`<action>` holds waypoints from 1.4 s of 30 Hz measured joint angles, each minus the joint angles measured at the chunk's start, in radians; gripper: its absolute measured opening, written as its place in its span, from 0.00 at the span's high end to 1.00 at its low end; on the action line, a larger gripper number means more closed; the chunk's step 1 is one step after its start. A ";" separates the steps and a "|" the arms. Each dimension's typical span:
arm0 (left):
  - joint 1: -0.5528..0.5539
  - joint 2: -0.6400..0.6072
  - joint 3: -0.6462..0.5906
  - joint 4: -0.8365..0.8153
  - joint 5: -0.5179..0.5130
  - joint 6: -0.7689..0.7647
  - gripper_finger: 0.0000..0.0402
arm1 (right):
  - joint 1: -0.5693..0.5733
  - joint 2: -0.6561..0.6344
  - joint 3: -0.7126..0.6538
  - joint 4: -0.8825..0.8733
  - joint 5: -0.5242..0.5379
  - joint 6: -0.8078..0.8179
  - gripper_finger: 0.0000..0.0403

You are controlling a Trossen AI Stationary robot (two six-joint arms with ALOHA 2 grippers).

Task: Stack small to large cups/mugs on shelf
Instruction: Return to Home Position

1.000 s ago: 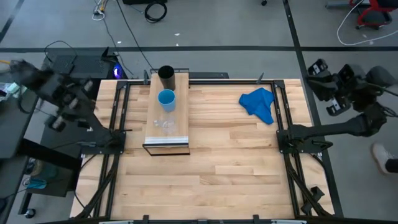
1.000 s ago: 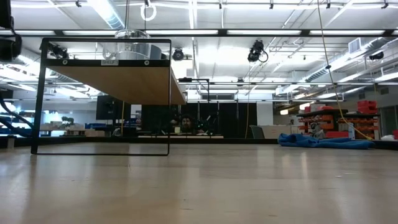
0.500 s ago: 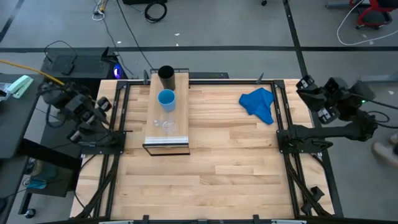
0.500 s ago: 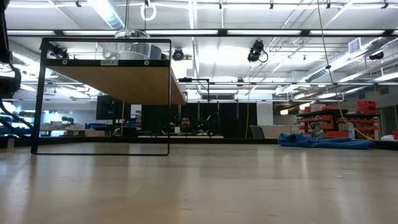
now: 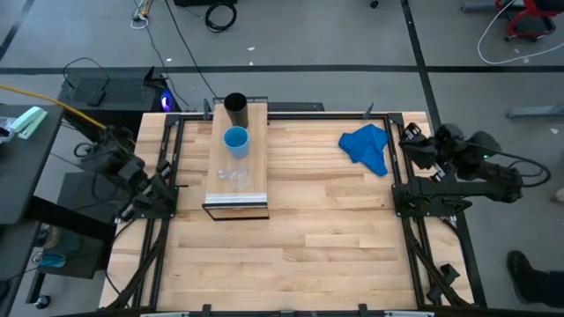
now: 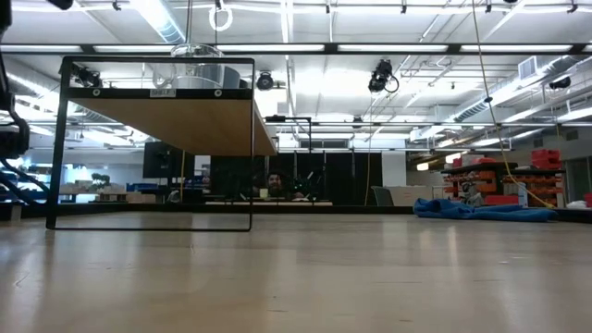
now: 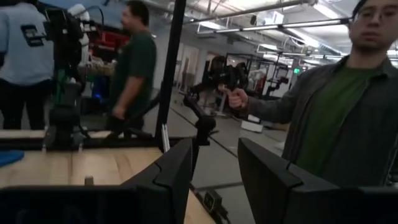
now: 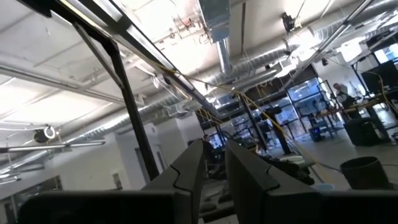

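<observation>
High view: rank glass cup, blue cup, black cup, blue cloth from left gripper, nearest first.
Left gripper: table's left edge.
1. glass cup, shelf's front end.
2. blue cup, mid-shelf.
3. black cup, shelf's back end.
4. blue cloth, far right.

In the low view the shelf (image 6: 176,120) hides the blue cup (image 5: 235,139) and black cup (image 5: 235,106). My left arm (image 6: 11,134) is cut off at that view's edge.

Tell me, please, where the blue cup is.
In the high view, the blue cup stands on the shelf, left of centre, between the black cup and clear glass.
</observation>
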State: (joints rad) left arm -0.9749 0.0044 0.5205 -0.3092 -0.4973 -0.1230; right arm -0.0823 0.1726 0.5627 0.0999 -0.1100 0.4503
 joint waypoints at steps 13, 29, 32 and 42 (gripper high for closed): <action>0.000 0.000 -0.169 0.146 -0.002 -0.054 0.62 | 0.000 0.001 -0.144 0.153 -0.004 0.060 0.81; 0.000 0.000 -0.384 0.347 -0.001 -0.128 0.64 | 0.000 0.001 -0.332 0.364 -0.004 0.128 0.81; 0.000 0.000 -0.398 0.355 -0.002 -0.128 0.63 | 0.000 0.001 -0.362 0.386 -0.003 0.136 0.81; 0.000 0.000 -0.399 0.341 -0.002 -0.120 0.65 | 0.000 0.001 -0.522 0.590 -0.003 0.184 0.81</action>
State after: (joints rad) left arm -0.9749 0.0044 0.1215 0.0322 -0.4992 -0.2431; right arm -0.0818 0.1738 0.0406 0.6901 -0.1135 0.6340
